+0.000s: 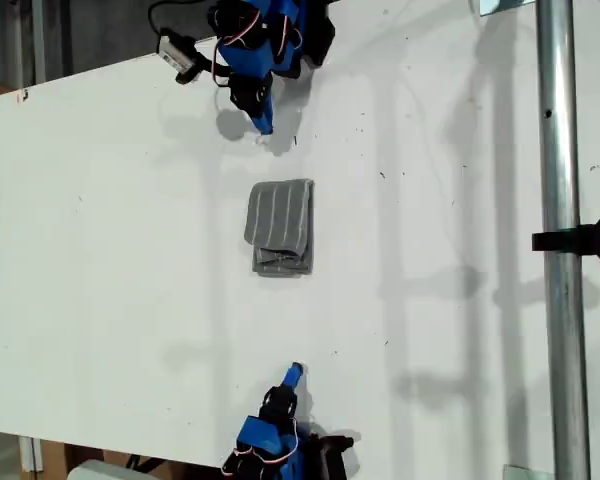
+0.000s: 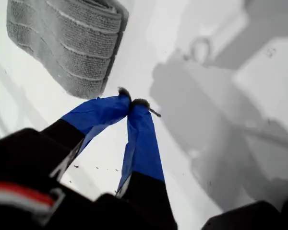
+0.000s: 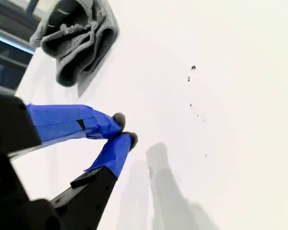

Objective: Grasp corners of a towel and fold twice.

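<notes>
Wide white surface (image 1: 460,250) across the exterior view. Folded towel (image 1: 280,227) lying flat at centre frame (loose layered end toward the bottom edge). My first gripper (image 1: 264,127) at upper centre, jaws clenched on nothing. My second gripper (image 1: 296,371) at lower centre, jaws pressed together, empty. Both well apart from the towel.
</notes>
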`<state>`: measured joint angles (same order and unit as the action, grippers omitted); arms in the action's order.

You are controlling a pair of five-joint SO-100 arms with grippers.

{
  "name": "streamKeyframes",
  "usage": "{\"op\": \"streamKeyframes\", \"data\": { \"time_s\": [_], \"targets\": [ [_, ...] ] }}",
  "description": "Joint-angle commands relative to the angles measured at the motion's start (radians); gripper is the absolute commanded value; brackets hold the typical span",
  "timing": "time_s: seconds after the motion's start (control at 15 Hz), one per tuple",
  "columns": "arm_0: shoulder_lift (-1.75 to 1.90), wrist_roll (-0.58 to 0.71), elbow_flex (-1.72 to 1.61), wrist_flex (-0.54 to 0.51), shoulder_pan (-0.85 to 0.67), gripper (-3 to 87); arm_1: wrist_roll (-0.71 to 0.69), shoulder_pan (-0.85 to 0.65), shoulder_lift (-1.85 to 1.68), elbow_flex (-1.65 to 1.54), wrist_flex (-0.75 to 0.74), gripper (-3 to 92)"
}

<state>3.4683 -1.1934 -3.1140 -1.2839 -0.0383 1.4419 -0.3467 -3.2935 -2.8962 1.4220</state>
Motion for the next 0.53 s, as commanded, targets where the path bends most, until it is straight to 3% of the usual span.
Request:
{"op": "streamKeyframes", "data": {
  "time_s": [0.0, 0.13, 0.47],
  "targets": [
    [0.003, 0.213, -0.005, -0.008, 0.118, 3.4, 0.06, 0.011, 0.008, 0.006, 0.069, 10.0],
    [0.005, 0.216, -0.005, -0.008, 0.207, 3.4, 0.06, 0.031, 0.008, 0.006, 0.069, 10.0],
    [0.005, 0.216, -0.005, -0.008, 0.212, 3.4, 0.06, 0.049, 0.008, 0.006, 0.069, 10.0]
  ]
}}
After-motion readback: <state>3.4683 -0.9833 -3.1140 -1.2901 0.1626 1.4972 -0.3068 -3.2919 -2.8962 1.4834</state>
